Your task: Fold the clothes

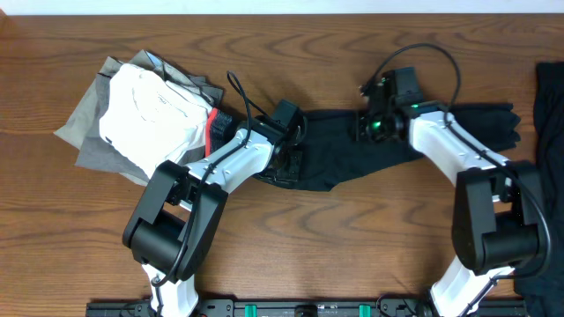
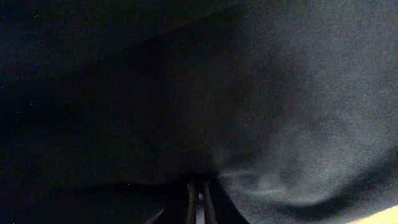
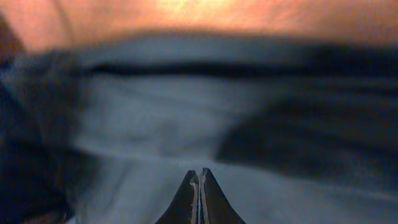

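The black leggings (image 1: 441, 123) lie stretched across the middle of the table, with a coral-red edge (image 1: 210, 130) showing at their left end. My left gripper (image 1: 286, 151) sits on the bunched left part. In the left wrist view its fingers (image 2: 199, 202) are closed together with dark cloth (image 2: 298, 124) rising from the tips. My right gripper (image 1: 374, 125) is moving above the leggings near the middle. In the right wrist view its fingers (image 3: 199, 175) are shut with the tips free above the cloth (image 3: 155, 124).
A pile of white (image 1: 150, 110) and grey (image 1: 88, 132) garments lies at the back left, next to my left arm. Another black piece (image 1: 551, 106) hangs at the right edge. Bare wooden table (image 1: 352, 229) lies in front of the leggings.
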`<control>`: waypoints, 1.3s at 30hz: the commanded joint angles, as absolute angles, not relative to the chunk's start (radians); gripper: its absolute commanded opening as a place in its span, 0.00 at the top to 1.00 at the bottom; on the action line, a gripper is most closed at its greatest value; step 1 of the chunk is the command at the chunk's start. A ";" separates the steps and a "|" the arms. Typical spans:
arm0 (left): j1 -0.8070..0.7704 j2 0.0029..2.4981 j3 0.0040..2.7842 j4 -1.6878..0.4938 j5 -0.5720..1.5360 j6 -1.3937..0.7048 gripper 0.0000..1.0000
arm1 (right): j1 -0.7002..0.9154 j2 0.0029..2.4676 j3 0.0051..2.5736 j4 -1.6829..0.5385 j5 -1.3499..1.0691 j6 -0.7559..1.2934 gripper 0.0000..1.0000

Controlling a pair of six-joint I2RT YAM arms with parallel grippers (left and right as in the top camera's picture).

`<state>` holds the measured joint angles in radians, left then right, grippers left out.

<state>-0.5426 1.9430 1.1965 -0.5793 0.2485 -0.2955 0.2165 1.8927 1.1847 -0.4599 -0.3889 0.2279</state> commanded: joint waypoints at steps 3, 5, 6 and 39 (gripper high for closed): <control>-0.556 2.000 1.178 -0.582 0.251 -0.305 0.92 | 0.274 1.945 1.174 -0.452 -0.382 0.187 0.97; -0.556 2.000 1.178 -0.582 0.251 -0.305 0.92 | 0.280 1.972 1.174 -0.439 -0.381 0.198 0.97; -0.556 2.000 1.178 -0.583 0.251 -0.305 0.92 | 0.281 1.983 1.174 -0.436 -0.381 0.204 0.97; -0.585 1.850 1.222 -0.518 0.296 -0.336 0.92 | 0.229 2.030 1.176 -0.506 -0.450 0.173 0.98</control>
